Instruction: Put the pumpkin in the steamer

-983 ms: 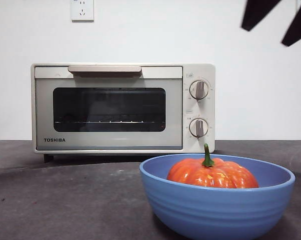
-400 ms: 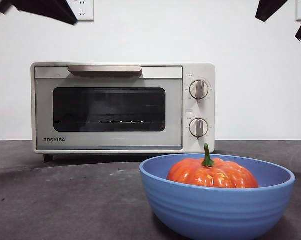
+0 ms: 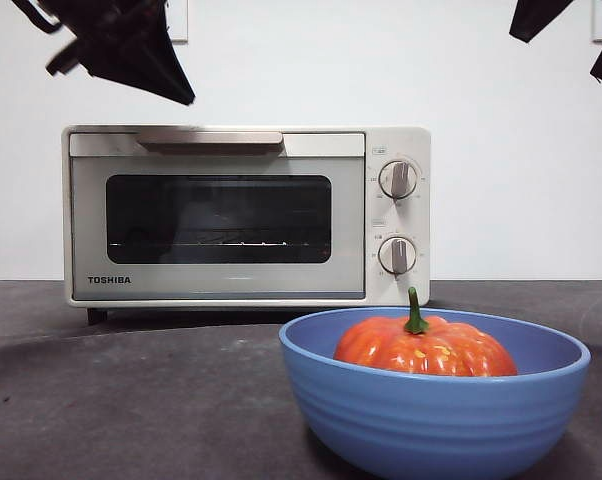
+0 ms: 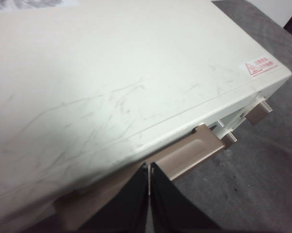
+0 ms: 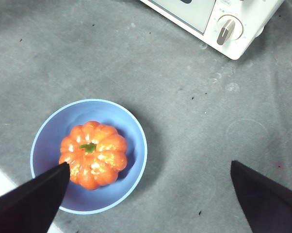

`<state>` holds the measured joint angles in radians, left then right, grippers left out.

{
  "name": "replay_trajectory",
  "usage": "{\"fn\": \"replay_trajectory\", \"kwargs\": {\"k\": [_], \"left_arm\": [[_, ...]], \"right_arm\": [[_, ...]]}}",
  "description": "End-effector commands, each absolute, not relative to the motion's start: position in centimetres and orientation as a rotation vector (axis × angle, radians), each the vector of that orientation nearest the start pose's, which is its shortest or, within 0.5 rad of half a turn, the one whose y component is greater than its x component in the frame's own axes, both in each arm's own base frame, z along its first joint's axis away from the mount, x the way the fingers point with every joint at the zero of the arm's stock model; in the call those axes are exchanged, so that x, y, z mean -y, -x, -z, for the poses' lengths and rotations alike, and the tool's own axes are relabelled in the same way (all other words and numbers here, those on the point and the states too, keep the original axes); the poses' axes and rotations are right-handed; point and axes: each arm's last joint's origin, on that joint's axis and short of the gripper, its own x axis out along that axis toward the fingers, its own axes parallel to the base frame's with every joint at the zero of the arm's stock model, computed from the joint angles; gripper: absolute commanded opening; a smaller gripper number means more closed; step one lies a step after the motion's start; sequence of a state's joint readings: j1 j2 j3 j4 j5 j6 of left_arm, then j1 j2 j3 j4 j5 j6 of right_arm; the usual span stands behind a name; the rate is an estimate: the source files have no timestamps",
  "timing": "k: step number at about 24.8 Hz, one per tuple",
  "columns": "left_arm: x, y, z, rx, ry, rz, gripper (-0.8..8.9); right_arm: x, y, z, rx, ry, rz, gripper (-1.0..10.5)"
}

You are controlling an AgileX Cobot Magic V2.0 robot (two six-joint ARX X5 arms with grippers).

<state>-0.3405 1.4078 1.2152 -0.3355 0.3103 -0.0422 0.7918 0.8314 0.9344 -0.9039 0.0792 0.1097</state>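
The orange pumpkin [image 3: 426, 347] [image 5: 93, 154] with its green stem lies in a blue bowl [image 3: 431, 425] [image 5: 134, 127] at the front right. Behind it stands the cream-white steamer [image 3: 246, 215] [image 5: 219, 19] with its door closed. My left gripper [image 3: 184, 97] [image 4: 148, 167] hangs shut just above the steamer's top [image 4: 112, 73], over the left part of the bar handle [image 3: 209, 140] [image 4: 189, 150]. High over the table beside the bowl, my right gripper [image 3: 571, 45] [image 5: 149, 164] is open wide and holds nothing.
Dark grey cloth [image 3: 131, 400] covers the table between the steamer and the bowl. Two round knobs [image 3: 398, 180] sit on the steamer's right side. A wall socket [image 3: 176, 20] is on the white wall behind.
The left arm has come in from the top left and dropped towards the steamer's top. The right gripper shifted sideways a little, then held still. Pumpkin and bowl have not moved.
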Motion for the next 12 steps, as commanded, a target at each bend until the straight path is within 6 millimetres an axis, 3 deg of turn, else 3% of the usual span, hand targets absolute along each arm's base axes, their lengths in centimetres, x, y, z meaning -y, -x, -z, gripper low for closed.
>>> {"fn": "replay_trajectory", "kwargs": {"k": [1,12], "left_arm": [[11.9,-29.7,-32.9,-0.525,0.001,0.639,0.16],[12.8,-30.6,-31.5,-0.545,-0.076,0.629,0.15]], "right_arm": [[-10.4,-10.5,-31.8,-0.76,0.229,-0.635,5.4],[-10.5,-10.5,-31.8,-0.762,0.226,-0.635,5.4]]}}
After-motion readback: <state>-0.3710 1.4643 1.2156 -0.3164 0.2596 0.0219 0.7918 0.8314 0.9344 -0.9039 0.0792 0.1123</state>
